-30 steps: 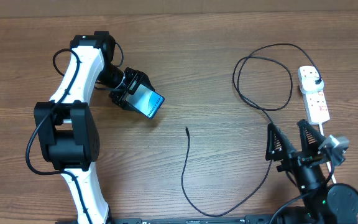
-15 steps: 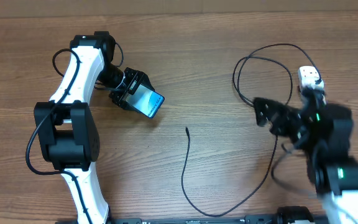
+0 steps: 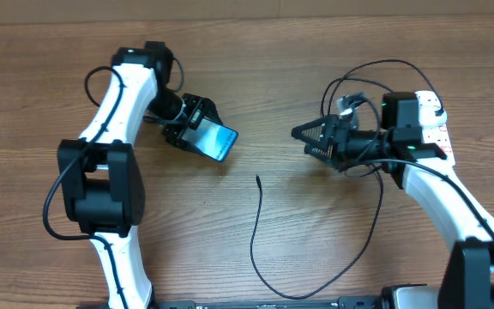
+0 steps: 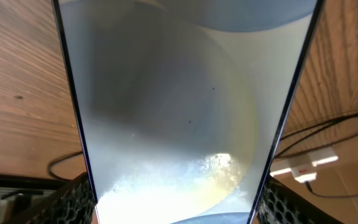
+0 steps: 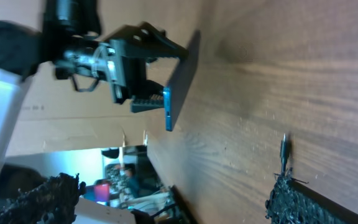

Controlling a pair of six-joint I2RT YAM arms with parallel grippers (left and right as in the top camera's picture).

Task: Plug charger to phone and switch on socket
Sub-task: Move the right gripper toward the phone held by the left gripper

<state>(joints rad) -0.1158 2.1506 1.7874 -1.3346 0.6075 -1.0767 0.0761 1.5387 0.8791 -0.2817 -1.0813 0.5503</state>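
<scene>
Phone (image 5: 180, 81) shows its thin edge only from right wrist.

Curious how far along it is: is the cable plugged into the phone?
Not plugged in. The cable's tip lies on the table, apart from the phone held by the left gripper.

Left arm stretched out from its base, wrist bent toward table centre. Left gripper (image 3: 194, 127) clamped on phone (image 3: 219, 142), off the table. Right arm reaches inward. Right gripper (image 3: 309, 140) points toward left arm, jaws wide apart.
</scene>
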